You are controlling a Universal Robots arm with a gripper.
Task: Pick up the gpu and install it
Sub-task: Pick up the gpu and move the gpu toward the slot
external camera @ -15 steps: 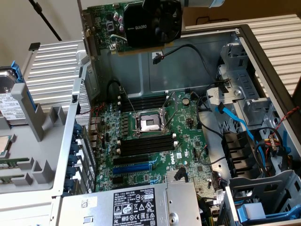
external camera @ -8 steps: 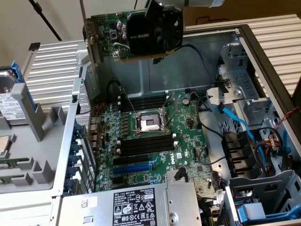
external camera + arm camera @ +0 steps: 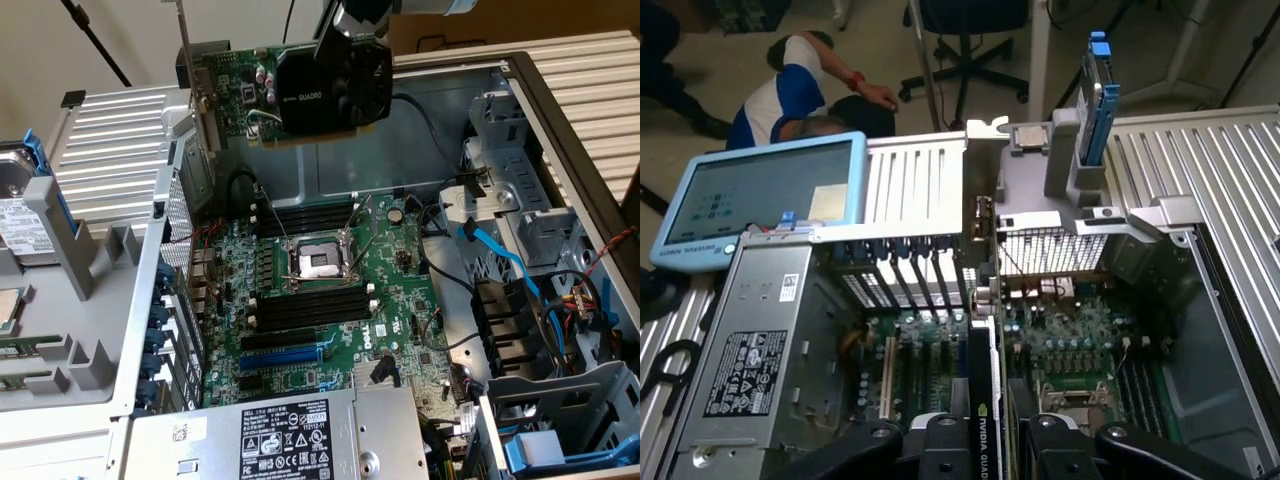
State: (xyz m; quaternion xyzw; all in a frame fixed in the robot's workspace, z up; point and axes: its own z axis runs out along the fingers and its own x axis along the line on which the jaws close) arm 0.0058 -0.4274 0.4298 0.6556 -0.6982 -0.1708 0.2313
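Aloft, the gpu (image 3: 300, 90) in the grasp of the gripper (image 3: 995, 445), above the open case (image 3: 420, 130) (motherboard (image 3: 400, 290) inside).

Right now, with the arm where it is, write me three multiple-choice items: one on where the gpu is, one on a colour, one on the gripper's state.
1. Where is the gpu? A seated in a slot; B in the air above the motherboard; C lying outside the case.
2. What colour is its cooler? A black; B red; C white.
3. The gripper is: A open, clear of everything; B shut on the gpu; C shut on a cable.
Answers: B, the gpu hangs over the motherboard; A, the boxy cooler is black; B, the gripper clamps the gpu from both sides.
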